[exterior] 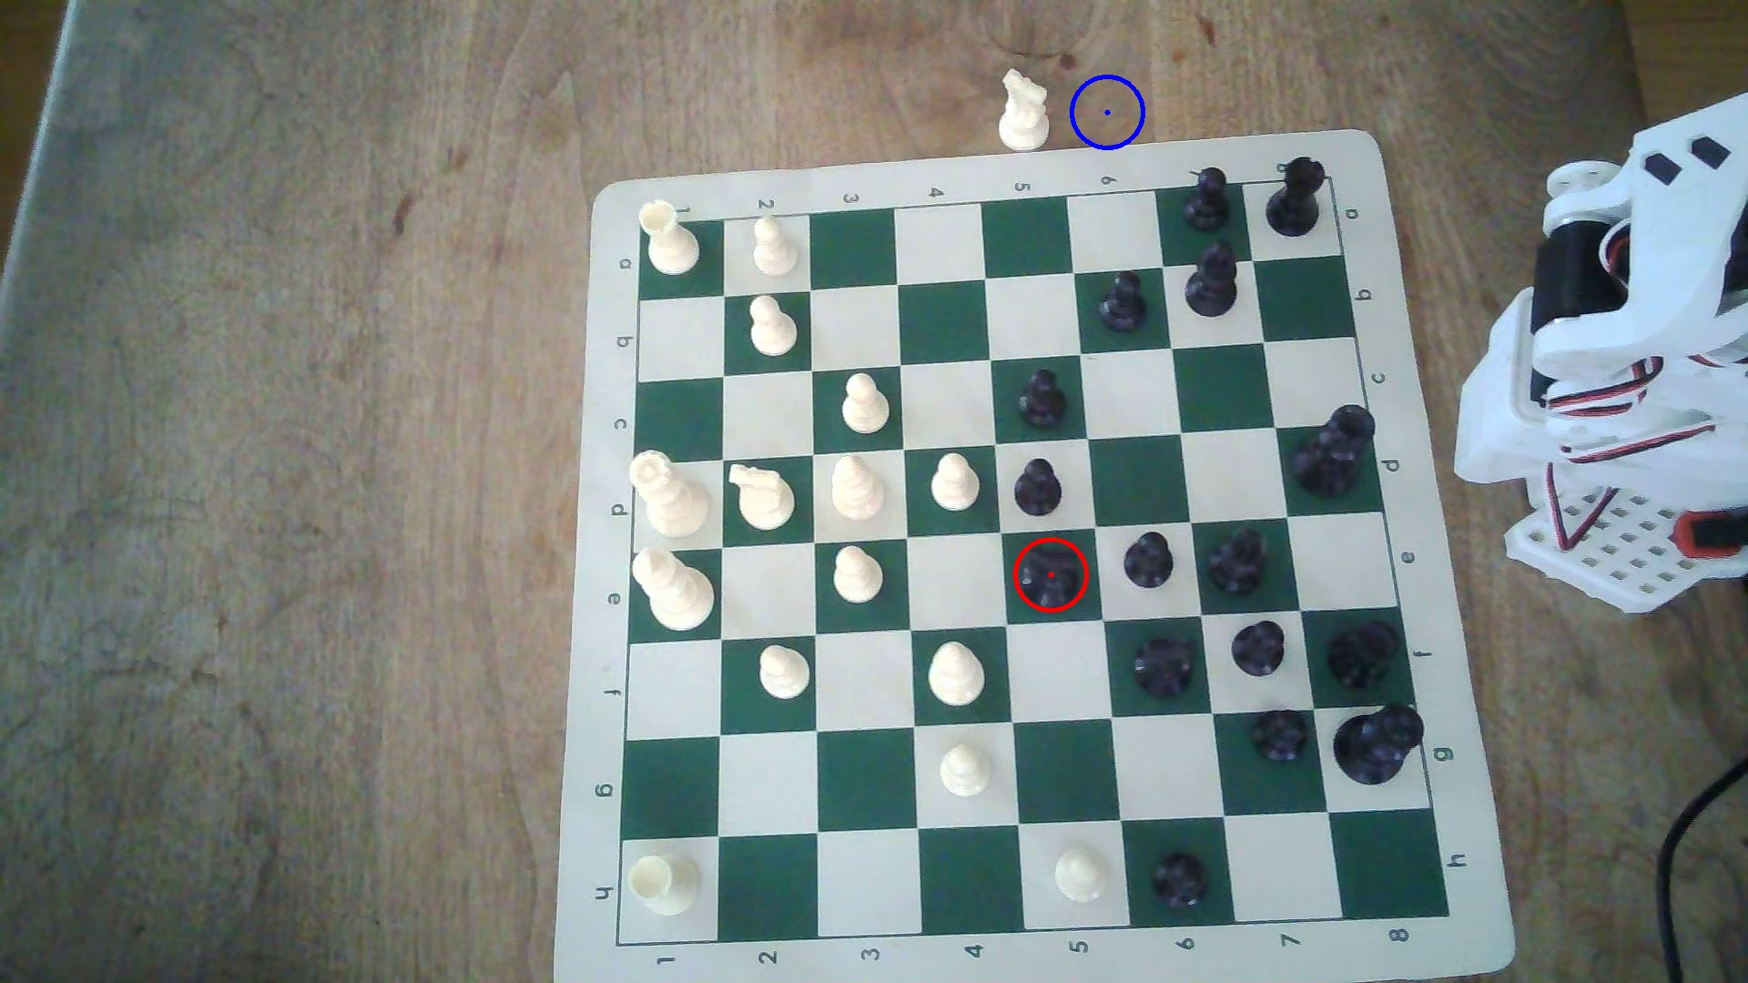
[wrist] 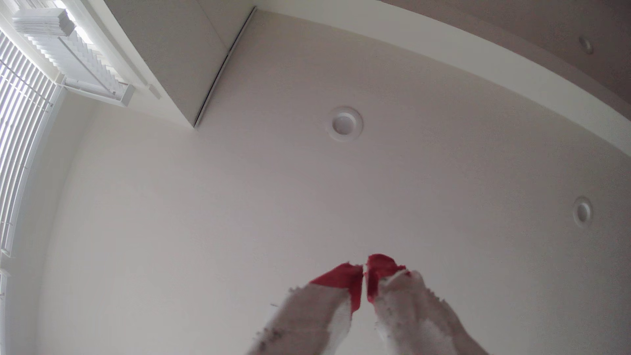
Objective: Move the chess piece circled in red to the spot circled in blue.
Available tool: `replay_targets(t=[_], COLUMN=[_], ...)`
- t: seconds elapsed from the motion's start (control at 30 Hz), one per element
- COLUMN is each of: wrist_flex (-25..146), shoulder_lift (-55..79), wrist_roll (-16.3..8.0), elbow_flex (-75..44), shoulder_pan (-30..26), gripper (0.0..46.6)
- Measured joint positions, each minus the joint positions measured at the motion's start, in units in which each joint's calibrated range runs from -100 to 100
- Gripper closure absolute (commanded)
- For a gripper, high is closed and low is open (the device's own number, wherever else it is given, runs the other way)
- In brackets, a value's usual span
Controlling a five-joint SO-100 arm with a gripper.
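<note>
The black chess piece circled in red (exterior: 1050,575) stands on a green square of the board (exterior: 946,180), row e, column 5. The spot circled in blue (exterior: 1107,112) is bare wood just past the board's far edge, beside a cream knight (exterior: 1022,112). The white arm (exterior: 1627,359) is folded up at the exterior view's right edge, off the board and far from the piece. In the wrist view my gripper (wrist: 364,269) points up at the ceiling, its red-tipped fingers (wrist: 345,280) closed together with nothing between them.
Black pawns (exterior: 1038,488) (exterior: 1147,560) stand close beside the circled piece. Cream pieces fill the board's left half in the exterior view, black ones the right half. A black cable (exterior: 1693,832) runs along the table at lower right.
</note>
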Motion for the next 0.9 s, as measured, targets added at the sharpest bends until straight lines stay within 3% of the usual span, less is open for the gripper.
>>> replay_targets(t=[0.23,0.63,0.9], wrist_flex=[11.00,59.28,99.36], shoulder_lift=[0.00,0.34,0.42], wrist_roll=[0.20,-0.05,-1.03], elbow_flex=[0.00,-0.54,-9.67], shoulder_pan=[-3.54,-2.29,-3.10], gripper=[46.4,46.4,45.9])
